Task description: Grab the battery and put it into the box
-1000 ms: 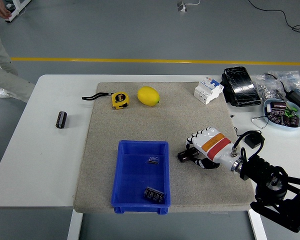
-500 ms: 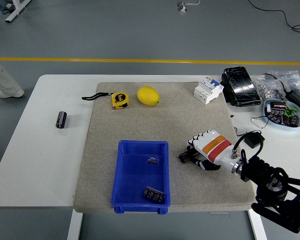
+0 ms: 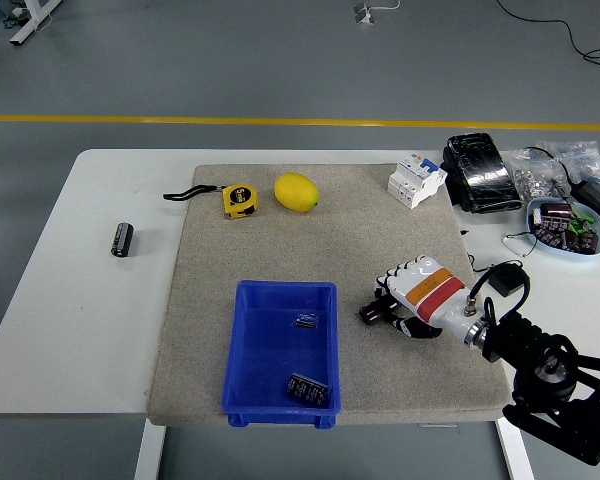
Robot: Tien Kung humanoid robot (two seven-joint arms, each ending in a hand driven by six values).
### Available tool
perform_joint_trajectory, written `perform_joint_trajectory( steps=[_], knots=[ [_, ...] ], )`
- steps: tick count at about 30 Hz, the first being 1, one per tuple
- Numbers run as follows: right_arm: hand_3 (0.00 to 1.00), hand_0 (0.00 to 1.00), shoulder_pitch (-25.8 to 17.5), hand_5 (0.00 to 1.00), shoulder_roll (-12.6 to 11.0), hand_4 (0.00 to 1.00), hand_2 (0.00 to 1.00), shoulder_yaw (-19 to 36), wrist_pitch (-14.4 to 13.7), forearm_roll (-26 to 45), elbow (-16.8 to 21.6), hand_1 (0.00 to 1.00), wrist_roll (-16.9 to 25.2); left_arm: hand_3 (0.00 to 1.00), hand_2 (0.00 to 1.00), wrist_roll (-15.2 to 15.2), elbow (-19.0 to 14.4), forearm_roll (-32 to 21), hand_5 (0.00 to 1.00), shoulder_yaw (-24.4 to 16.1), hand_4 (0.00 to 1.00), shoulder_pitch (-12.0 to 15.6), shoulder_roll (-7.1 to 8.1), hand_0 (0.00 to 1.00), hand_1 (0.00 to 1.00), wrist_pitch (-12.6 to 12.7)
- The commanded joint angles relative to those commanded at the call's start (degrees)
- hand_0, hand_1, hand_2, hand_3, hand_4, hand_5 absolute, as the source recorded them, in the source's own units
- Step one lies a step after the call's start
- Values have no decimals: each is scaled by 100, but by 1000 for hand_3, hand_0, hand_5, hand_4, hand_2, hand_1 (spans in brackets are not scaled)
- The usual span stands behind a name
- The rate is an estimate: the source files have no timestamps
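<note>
Right hand beside the box
Right hand (image 3: 398, 303) clenched on a dark thing, probably the battery, at 3 o'clock of the blue box (image 3: 283, 352), ready for dropping

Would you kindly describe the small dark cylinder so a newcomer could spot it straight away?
Start at the white table and look left of the beige mat, on the bare tabletop. The small black cylinder lies there alone, left of the yellow tape measure; it is the only thing on that side of the mat.
</note>
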Motion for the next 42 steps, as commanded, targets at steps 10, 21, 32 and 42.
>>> perform_joint_trajectory(
  steps=[10, 21, 32, 42],
  knots=[
    [503, 290, 0, 134, -53, 701, 512, 83, 54, -21, 39, 462, -29, 622, 712, 5, 4, 10, 652, -12, 640, 24, 12, 688, 671, -4],
    [505, 295, 16, 130, -98, 684, 512, 163, 65, -47, 82, 461, -39, 622, 714, 23, 6, 48, 652, -34, 642, 55, 13, 687, 670, 3],
    [592, 349, 2, 150, -118, 743, 558, 151, 407, -127, 65, 499, -57, 622, 713, 30, 8, 58, 653, -40, 642, 65, 14, 689, 670, 3],
    [691, 400, 19, 195, -130, 865, 641, 217, 590, -213, 115, 558, 28, 623, 715, 24, 9, 28, 653, -13, 642, 35, 10, 687, 669, 23]
  ],
)
